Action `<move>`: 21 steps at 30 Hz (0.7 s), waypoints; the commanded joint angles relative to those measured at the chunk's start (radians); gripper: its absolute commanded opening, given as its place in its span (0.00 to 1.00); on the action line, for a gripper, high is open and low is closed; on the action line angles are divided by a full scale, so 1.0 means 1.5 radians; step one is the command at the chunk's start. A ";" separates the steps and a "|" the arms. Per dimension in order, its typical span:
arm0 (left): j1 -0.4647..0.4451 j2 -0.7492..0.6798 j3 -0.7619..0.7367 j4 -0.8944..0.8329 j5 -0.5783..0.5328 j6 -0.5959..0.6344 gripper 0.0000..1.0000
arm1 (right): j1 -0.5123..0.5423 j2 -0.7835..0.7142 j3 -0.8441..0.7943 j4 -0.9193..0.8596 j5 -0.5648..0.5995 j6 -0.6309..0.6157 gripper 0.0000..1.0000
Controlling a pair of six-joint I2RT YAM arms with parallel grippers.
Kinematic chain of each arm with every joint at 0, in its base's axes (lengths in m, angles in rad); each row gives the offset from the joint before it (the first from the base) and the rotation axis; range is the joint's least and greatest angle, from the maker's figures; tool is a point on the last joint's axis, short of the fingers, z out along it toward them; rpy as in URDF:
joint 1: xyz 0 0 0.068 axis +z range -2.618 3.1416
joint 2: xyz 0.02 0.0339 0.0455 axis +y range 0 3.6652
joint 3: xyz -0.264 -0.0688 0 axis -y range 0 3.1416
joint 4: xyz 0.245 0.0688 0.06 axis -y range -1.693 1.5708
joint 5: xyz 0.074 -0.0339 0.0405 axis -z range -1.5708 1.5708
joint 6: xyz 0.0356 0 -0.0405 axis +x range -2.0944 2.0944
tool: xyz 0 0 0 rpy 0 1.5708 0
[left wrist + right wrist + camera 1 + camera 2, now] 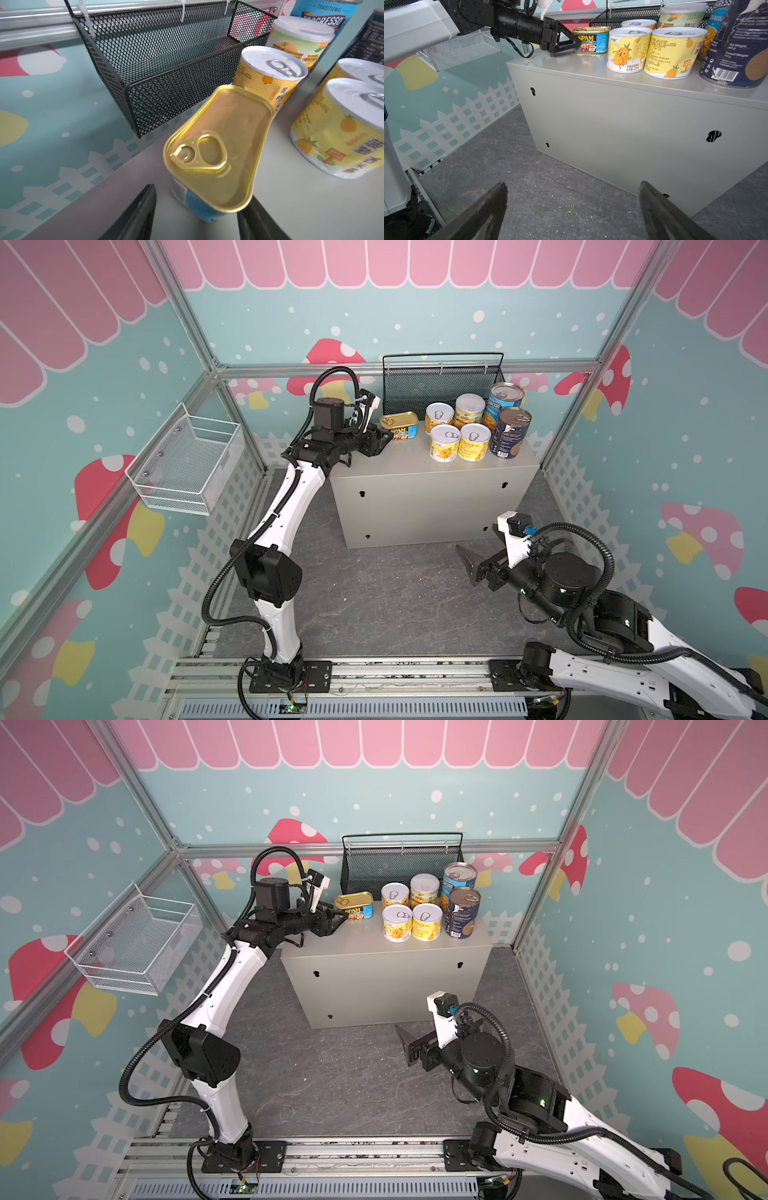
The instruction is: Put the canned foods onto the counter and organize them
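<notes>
Grey marbled floor (550,166) lies under my right gripper (573,185), jaws wide and empty, before the counter (415,497). At its left rear corner my left gripper (384,442) straddles one short end of the SPAM tin (399,423); clamped or not, I cannot tell. I judge it rigid, dense, slick: pinch the flat sides.

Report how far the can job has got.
Done: four small fruit tins, two tall blue tins and the SPAM tin all stand on the counter. In hand: left gripper straddles the SPAM tin; grip unclear. Right gripper open, empty. Left: probably only tidying that tin.
</notes>
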 commanded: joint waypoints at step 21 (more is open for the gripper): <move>-0.003 0.083 0.120 -0.027 0.040 0.025 0.74 | 0.000 -0.003 -0.007 0.016 0.019 -0.005 1.00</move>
